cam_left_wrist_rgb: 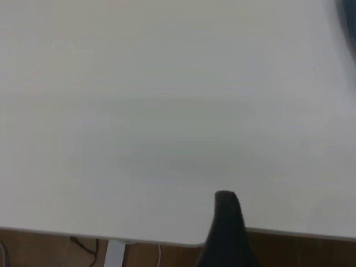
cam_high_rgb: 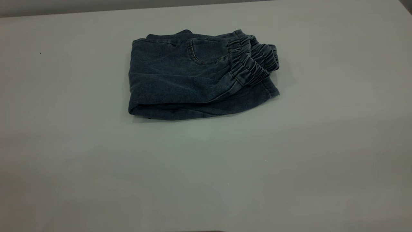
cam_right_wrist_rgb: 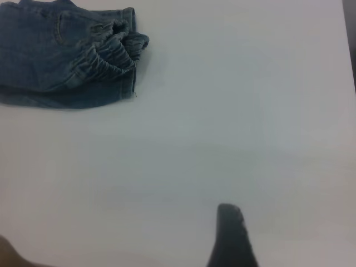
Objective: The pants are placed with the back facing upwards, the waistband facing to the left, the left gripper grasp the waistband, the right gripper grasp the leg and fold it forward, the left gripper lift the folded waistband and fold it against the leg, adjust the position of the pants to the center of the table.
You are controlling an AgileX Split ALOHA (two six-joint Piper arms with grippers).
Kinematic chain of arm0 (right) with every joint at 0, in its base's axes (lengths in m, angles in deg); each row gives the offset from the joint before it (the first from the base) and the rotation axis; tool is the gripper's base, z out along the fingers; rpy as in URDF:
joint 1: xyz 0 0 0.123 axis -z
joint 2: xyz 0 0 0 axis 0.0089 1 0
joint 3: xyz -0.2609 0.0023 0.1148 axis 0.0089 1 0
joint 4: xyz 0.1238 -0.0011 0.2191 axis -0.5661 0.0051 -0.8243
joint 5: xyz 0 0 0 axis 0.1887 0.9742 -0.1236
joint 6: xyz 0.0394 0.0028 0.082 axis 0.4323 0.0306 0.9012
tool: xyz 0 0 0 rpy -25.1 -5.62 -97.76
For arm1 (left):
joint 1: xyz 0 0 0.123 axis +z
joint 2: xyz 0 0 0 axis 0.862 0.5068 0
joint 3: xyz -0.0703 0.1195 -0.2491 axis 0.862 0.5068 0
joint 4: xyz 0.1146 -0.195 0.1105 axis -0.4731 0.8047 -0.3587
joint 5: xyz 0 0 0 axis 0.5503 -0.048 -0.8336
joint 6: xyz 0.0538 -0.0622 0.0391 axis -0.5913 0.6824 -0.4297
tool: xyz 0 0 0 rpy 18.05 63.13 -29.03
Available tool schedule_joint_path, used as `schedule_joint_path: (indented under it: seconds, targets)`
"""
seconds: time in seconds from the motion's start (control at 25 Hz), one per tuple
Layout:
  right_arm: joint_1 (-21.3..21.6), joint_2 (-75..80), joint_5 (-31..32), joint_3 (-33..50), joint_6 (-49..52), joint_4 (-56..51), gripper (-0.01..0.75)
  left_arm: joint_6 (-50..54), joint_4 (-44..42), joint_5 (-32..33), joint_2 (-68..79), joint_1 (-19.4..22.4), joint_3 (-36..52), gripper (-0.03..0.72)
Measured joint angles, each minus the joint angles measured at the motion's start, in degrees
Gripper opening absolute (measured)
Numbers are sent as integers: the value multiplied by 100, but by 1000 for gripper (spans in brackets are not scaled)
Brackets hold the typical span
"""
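- The pants (cam_high_rgb: pixel 196 77) lay folded in a compact bundle in the upper middle of the exterior frame, the gathered waistband (cam_high_rgb: pixel 254 61) lying on top at the bundle's right end.
- Neither arm appeared in that view; each wrist view showed only one dark fingertip, so I could not tell how either pincer stood.
- What remained, I judged, was centring: drag the bundle down-frame across the bench (cam_high_rgb: pixel 96 180), pressing flat so the layers didn't slip.

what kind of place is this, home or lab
Most likely a lab or test bench, not a home: a large, plain white table holds only folded denim pants, and wrist cameras look past a dark gripper finger, with cables under the table edge.
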Motion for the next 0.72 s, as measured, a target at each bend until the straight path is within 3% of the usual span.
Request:
schedule_joint_path:
  seconds: [0.72]
  targets:
    - [0, 0, -42, 0, 635, 690, 421, -5, 11, 0, 0, 0, 0, 511]
